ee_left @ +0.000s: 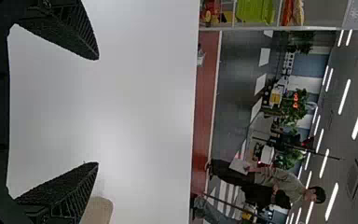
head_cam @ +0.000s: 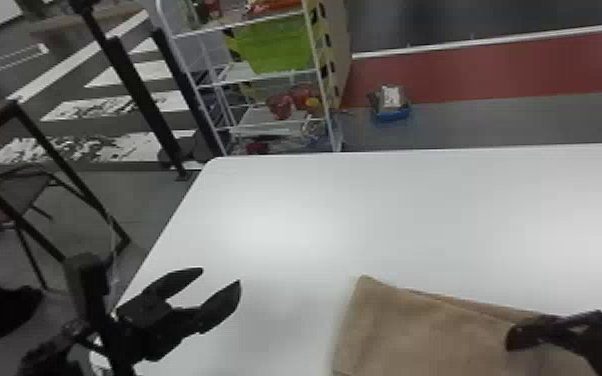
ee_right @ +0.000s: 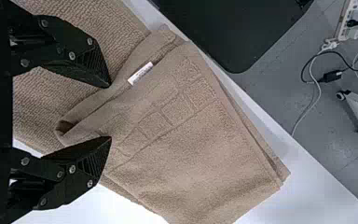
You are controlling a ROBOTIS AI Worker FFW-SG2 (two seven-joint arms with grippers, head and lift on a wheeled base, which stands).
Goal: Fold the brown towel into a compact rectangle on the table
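The brown towel (head_cam: 430, 330) lies partly folded at the near right of the white table (head_cam: 285, 210). Its layered folds and a small white tag show on the towel (ee_right: 182, 130) in the right wrist view. My right gripper (head_cam: 512, 340) is over the towel's right part; in its wrist view the right gripper (ee_right: 109, 112) is closing, a turned fold of cloth between its fingers. Left of the towel, my left gripper (head_cam: 221, 276) is open above the bare tabletop. The left wrist view has the left gripper (ee_left: 98, 111) with nothing between its fingers and a towel corner (ee_left: 98, 211) beside one.
Beyond the table's far edge stands a white wire shelf (head_cam: 265, 77) with a green bin (head_cam: 275, 45). A dark-framed chair (head_cam: 15, 200) is on the floor to the left. A black panel (ee_right: 233, 32) adjoins the table edge in the right wrist view.
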